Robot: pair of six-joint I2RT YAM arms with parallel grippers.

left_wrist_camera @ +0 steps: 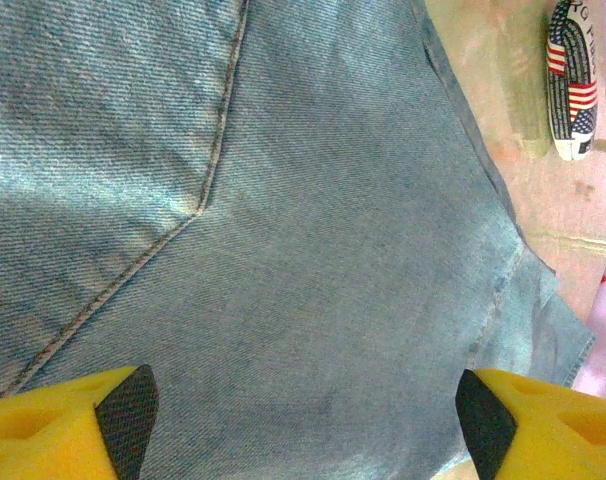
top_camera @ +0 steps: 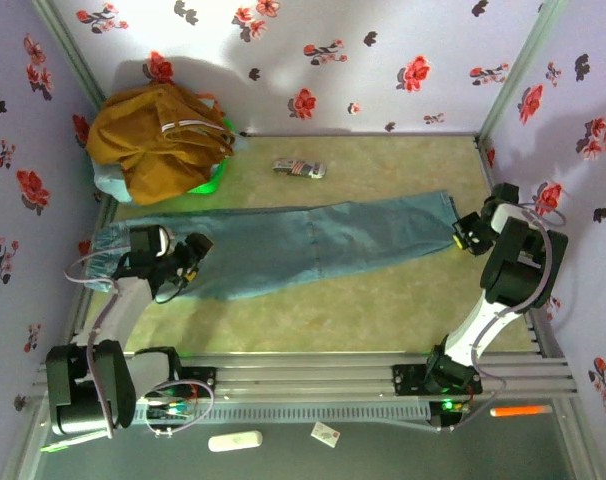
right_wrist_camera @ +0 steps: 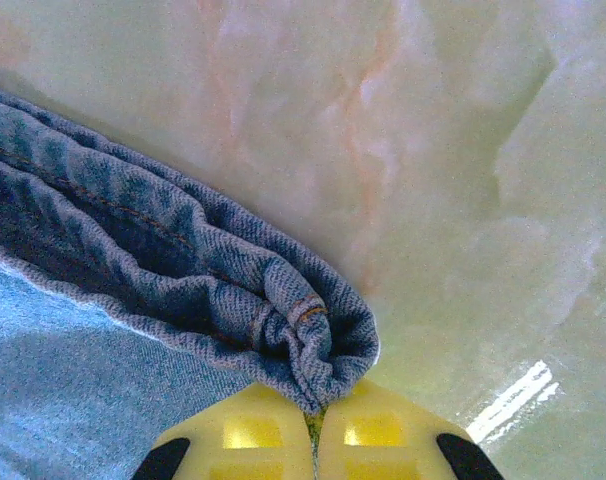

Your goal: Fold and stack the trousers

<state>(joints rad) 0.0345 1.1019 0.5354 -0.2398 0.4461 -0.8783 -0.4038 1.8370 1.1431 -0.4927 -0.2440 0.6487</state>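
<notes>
Trousers (top_camera: 313, 245) flat; our right tool (right_wrist_camera: 315, 425) clamps the leg hem (right_wrist_camera: 313, 335), left tool (left_wrist_camera: 303, 420) apart; next, we likely fold hem waistward.

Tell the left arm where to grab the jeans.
Pinch the jeans at the waist edge, from above at the left end: they lie flat, the right gripper holds the hem, and the open left gripper hovers nearby.

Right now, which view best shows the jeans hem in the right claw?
Right wrist: the hem bunches close up, pinched in the shut right claw. Top shows it small at the right end of the jeans. Left wrist shows denim by a pocket seam instead.
</notes>
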